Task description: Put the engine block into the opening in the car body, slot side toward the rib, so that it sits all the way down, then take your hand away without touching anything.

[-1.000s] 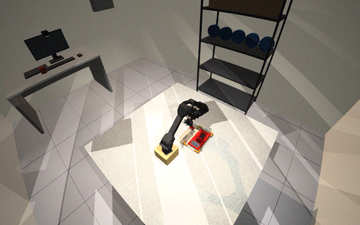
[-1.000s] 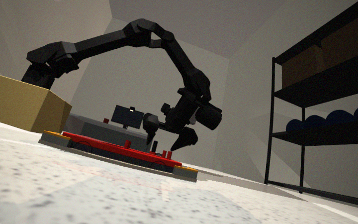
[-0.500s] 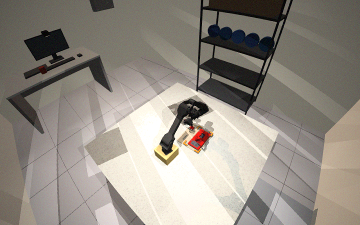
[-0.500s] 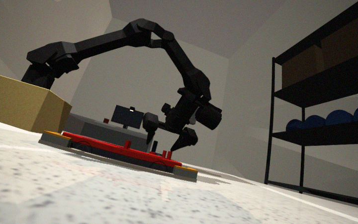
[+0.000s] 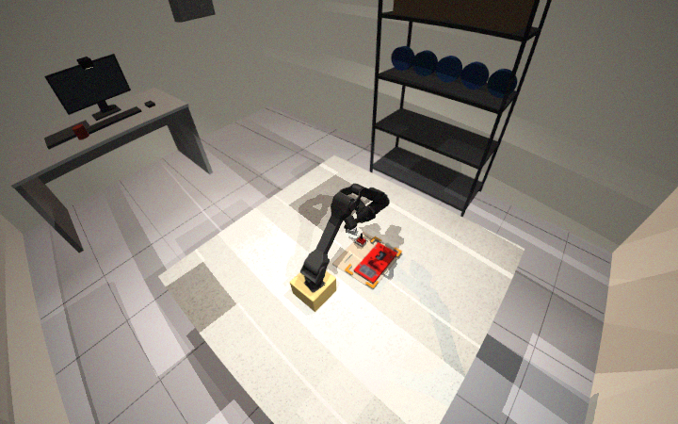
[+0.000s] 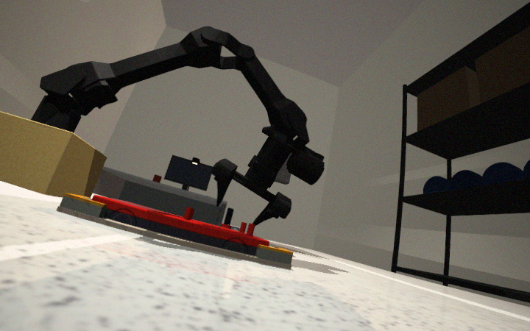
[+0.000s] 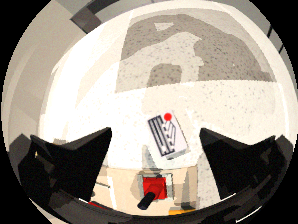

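The red car body (image 5: 378, 262) (image 6: 168, 219) lies flat on a tan board with grey and orange corner blocks (image 5: 372, 284) (image 6: 274, 253). It has a dark opening in its top. The engine block (image 5: 361, 241) (image 7: 154, 185), small and red with a dark stub (image 6: 228, 215) on top, stands on the board just beyond the car body's far end, outside the opening. My gripper (image 5: 354, 230) (image 6: 240, 210) (image 7: 156, 132) is open wide and hangs a little above the block, one finger on each side, touching nothing. The block's slot and the rib do not show.
The arm's base stands on a yellow box (image 5: 314, 290) (image 6: 32, 156) next to the board. A white marked card (image 7: 166, 135) lies on the floor past the block. A black shelf rack (image 5: 436, 105) (image 6: 447, 205) stands behind. A desk with a monitor (image 5: 88, 84) is far left.
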Action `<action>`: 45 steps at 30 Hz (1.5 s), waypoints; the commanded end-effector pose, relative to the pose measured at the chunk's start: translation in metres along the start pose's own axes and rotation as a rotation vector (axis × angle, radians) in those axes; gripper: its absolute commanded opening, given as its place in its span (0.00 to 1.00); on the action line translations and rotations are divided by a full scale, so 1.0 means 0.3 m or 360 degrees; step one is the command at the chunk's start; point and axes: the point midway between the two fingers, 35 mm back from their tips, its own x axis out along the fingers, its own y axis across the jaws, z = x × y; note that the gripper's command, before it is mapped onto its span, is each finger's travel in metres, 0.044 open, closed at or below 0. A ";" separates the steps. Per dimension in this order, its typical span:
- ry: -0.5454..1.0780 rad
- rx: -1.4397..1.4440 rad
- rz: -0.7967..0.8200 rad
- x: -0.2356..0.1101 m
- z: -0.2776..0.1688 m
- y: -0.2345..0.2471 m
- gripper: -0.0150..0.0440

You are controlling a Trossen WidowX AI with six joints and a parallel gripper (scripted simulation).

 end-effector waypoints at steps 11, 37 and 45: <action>0.0160 0.0709 -0.0080 -0.001 0.016 0.017 1.00; 0.0280 0.2045 -0.0455 -0.027 0.057 0.037 1.00; 0.0247 0.2449 -0.0609 -0.038 0.071 0.043 1.00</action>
